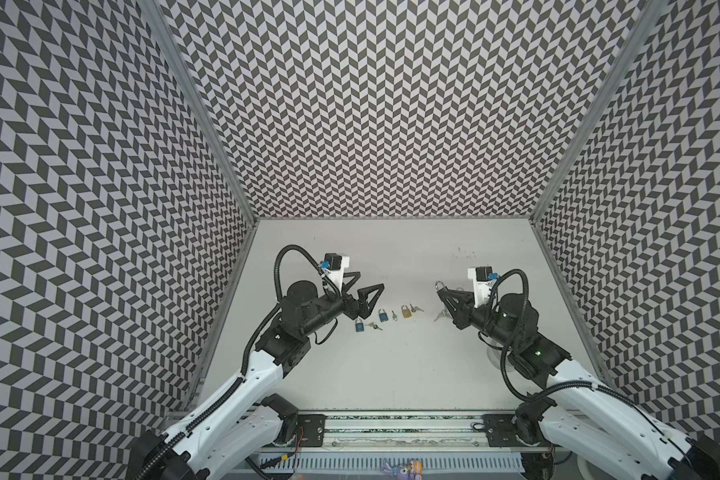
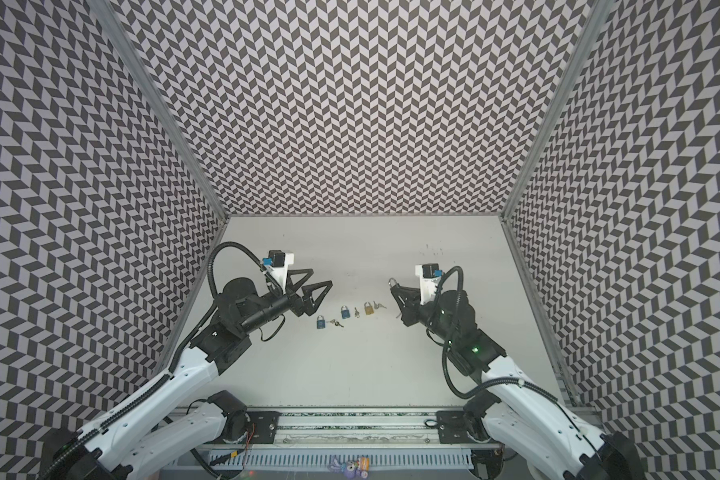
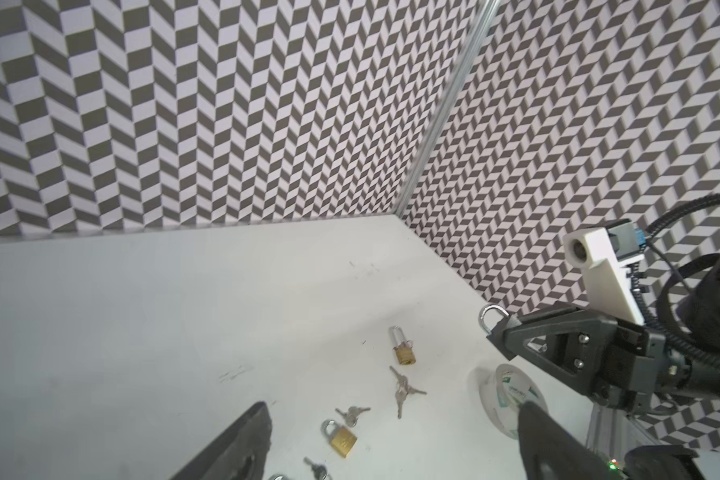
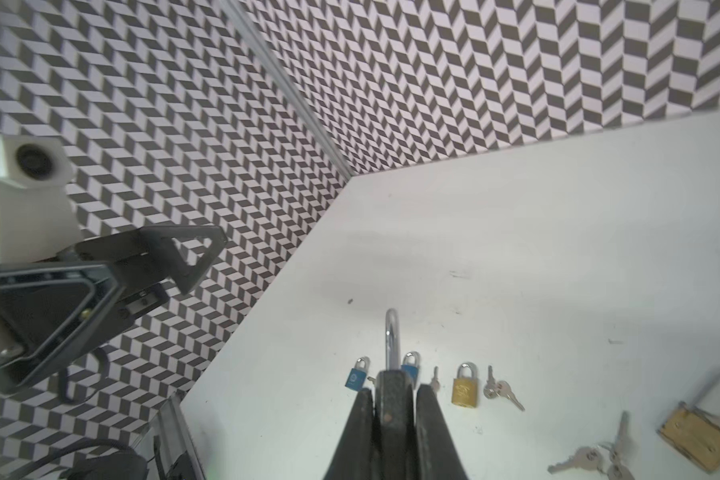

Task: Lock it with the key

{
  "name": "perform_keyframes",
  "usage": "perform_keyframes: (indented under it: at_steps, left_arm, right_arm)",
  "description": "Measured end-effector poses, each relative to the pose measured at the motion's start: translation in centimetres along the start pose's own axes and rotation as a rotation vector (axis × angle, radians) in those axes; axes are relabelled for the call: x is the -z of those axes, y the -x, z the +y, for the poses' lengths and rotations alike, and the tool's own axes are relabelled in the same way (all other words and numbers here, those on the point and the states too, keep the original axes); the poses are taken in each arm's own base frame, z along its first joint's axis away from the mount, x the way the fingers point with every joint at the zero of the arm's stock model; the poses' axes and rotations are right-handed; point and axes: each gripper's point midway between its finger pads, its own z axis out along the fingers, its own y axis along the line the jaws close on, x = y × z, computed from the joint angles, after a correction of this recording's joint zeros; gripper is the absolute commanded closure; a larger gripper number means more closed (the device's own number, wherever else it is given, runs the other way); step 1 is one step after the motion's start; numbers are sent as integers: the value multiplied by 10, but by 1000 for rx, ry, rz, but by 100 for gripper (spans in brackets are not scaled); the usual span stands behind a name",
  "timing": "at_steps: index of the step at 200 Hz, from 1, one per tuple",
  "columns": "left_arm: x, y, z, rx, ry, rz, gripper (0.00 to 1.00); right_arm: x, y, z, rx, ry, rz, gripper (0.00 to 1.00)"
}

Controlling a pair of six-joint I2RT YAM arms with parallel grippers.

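- The right gripper (image 4: 393, 391) is closed on a dark padlock (image 4: 391, 336), which is gripped by its body and held clear of the table (image 1: 391, 374). Only the silver shackle is left showing past the fingertips.
- Whether the shackle is latched cannot be told. The keyhole end is hidden inside the grip, and no key is seen in it.
- The left gripper (image 1: 370, 281) is spread wide and nothing is held in it. It is raised, well apart from the padlock.
- The step in hand is judged to be the fetching of a key: the lock is presented, but no key is yet taken.
- A key bunch (image 1: 440, 316) is laid on the table near the right gripper. Other keys are laid beside a brass padlock (image 1: 406, 311), a blue padlock (image 1: 383, 316) and a second blue padlock (image 1: 359, 326).
- Which key fits cannot be told. A thin, flat key would have to be pinched by its bow, and the keyhole exposed.
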Motion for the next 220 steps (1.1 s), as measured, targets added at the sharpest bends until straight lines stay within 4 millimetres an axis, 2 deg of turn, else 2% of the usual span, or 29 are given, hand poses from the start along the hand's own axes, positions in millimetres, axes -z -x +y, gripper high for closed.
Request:
perform_keyframes:
  at_steps: [41, 82, 109, 136, 179, 220]
  left_arm:
    - [6, -12, 19, 10, 100, 16, 0]
    - [2, -27, 21, 12, 130, 56, 0]
    - [-4, -41, 13, 6, 119, 93, 0]
    - [-5, -51, 13, 6, 122, 118, 0]
    - [-4, -54, 16, 5, 134, 119, 0]
    - [-1, -52, 14, 3, 125, 104, 0]
  right_arm:
    - [-16, -22, -42, -108, -120, 86, 100]
    - [-32, -56, -74, -191, -197, 208, 100]
    - [-49, -77, -84, -226, -206, 307, 100]
    - [-66, -88, -87, -248, -191, 361, 100]
    - [-78, -103, -96, -281, -200, 397, 100]
    - [-80, -114, -107, -293, -239, 417, 100]
